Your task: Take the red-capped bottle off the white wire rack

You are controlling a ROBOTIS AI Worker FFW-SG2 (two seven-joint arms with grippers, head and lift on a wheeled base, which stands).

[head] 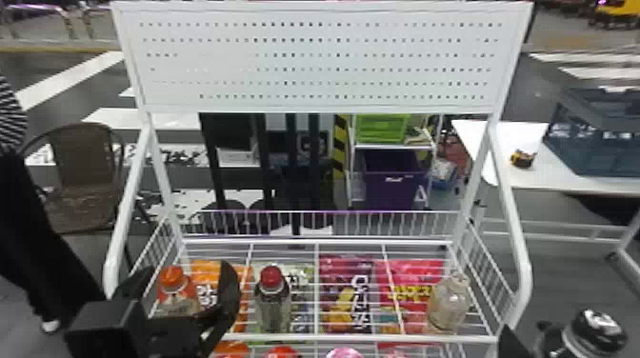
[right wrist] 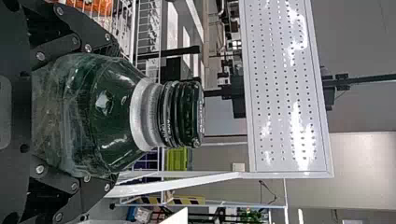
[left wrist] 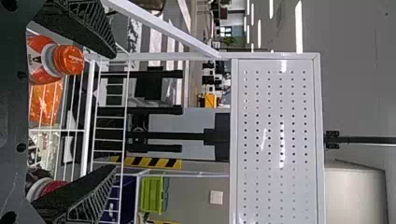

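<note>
With the right gripper (right wrist: 114, 116) clamped on a green bottle (right wrist: 100, 100), I'd swing the left gripper (left wrist: 114, 112), jaws wide open, clear of the orange-capped bottle (head: 175, 295) and square around the red-capped bottle (head: 273, 307) on the rack (head: 285, 337).

Head cam fwd/down; rack (head: 333, 338) in all 3

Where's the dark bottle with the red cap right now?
The dark, red-capped bottle stands left of centre on the white wire rack in the head view, just right of the left gripper and the orange-capped bottle.
</note>
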